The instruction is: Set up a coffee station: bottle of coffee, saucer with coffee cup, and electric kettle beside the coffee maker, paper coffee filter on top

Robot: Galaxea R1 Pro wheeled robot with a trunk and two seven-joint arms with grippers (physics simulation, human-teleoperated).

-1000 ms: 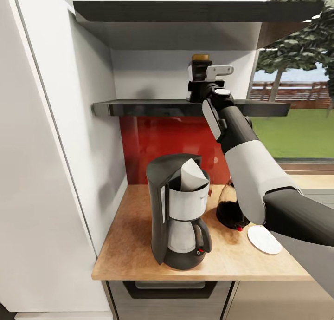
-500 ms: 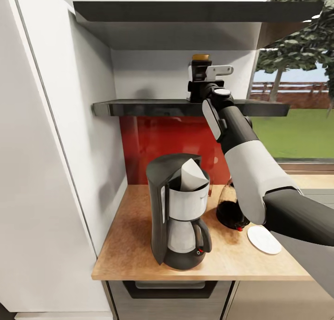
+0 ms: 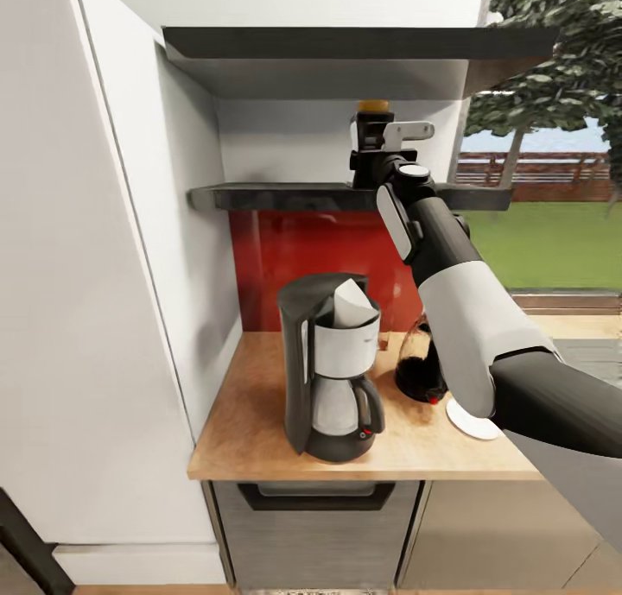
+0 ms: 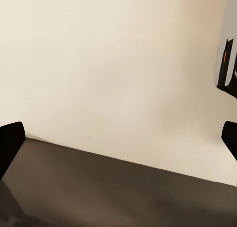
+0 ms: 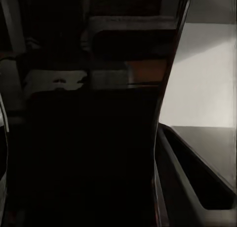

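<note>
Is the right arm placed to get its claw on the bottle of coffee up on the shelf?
Probably yes. The right claw is raised to the kitchen shelf and sits right at the bottle of coffee, with nothing between them; whether it has closed on it I cannot tell.

The head view is evenly and brightly lit, with daylight seen through the window (image 3: pixel 553 206) at the right. Soft shadows are cast under the upper shelf (image 3: pixel 345 47) and beside the coffee maker (image 3: pixel 333 366) on the worktop (image 3: pixel 250 439). Straight edges stay straight towards the corners. The left wrist view is pale, soft and blurred. The right wrist view is very dim, with detail largely lost in darkness
</note>
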